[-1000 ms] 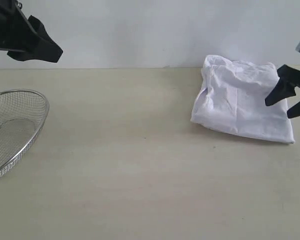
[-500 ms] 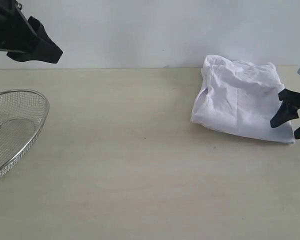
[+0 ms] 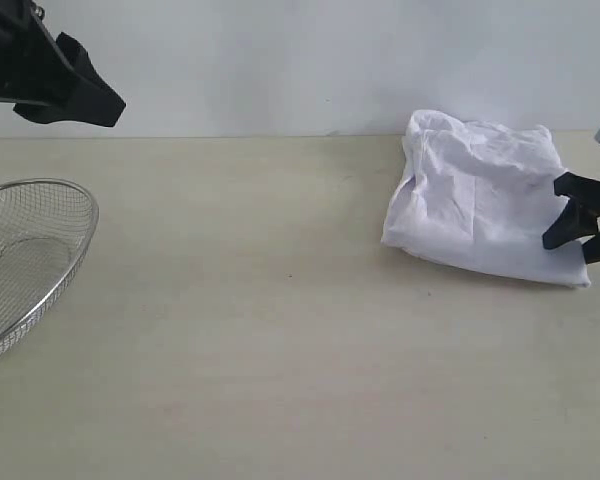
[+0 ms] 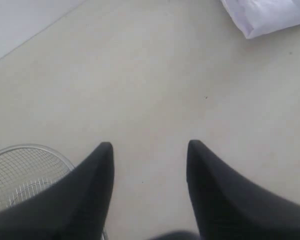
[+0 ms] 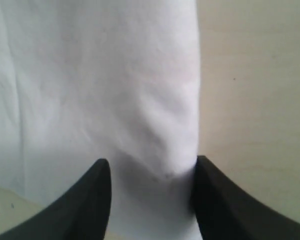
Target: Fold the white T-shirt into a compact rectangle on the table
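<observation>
Mesh basket [image 3: 25,255] holding nothing, left end effector [image 4: 149,150] spread, right end effector [image 5: 151,172] straddling white T-shirt [image 3: 480,200] corner, grip unclear

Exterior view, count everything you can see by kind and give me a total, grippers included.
White T-shirt, folded: 1
Round wire-mesh basket: 1
Beige table: 1
Black grippers: 2, the left gripper and the right gripper
Total: 5

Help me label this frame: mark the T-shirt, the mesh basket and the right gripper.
white T-shirt [image 3: 477,205], exterior view, middle of folded cloth.
mesh basket [image 3: 42,300], exterior view, steel rim.
right gripper [image 5: 150,192], right wrist view, between fingertips.
</observation>
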`<state>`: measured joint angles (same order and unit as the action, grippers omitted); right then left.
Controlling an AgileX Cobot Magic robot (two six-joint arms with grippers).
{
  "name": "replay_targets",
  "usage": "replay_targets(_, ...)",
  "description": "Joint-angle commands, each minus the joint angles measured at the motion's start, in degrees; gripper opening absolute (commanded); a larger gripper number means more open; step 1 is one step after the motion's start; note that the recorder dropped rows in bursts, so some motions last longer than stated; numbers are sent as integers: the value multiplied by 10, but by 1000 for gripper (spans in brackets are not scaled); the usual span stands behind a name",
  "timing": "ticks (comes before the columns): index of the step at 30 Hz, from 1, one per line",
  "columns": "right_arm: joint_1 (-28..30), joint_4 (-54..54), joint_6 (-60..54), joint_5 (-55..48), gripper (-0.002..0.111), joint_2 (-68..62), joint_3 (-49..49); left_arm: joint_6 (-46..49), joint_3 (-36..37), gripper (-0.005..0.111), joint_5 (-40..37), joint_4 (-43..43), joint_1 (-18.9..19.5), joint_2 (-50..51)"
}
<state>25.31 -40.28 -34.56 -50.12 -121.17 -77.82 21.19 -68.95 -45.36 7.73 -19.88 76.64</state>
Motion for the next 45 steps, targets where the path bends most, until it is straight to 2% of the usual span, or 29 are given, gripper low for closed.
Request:
replay_targets(1, 2, -7, -8, 5, 43, 5, 1, 2, -2, 42, 3, 8, -1, -5)
replay_targets(4, 2, -7, -8, 5, 42, 5, 1, 2, -2, 42, 3, 8, -1, -5)
replay_targets(6, 2, -7, -10, 6, 35, 5, 1, 2, -2, 42, 3, 8, -1, -5)
replay_targets(10, 2, -7, -15, 6, -1, 5, 1, 2, -2, 42, 3, 8, -1, -5)
replay_targets(27, 36, 62, -8, -60, 0, 5, -71, 2, -2, 42, 4, 8, -1, -5)
replay_targets(40, 38, 96, 1, -17, 0, 5, -72, 2, -2, 42, 5, 8, -1, -5)
replay_targets(42, 38, 96, 10, -12, 8, 5, -72, 2, -2, 42, 5, 8, -1, -5)
replay_targets(45, 38, 96, 20, -9, 33, 5, -72, 2, -2, 42, 5, 8, -1, -5)
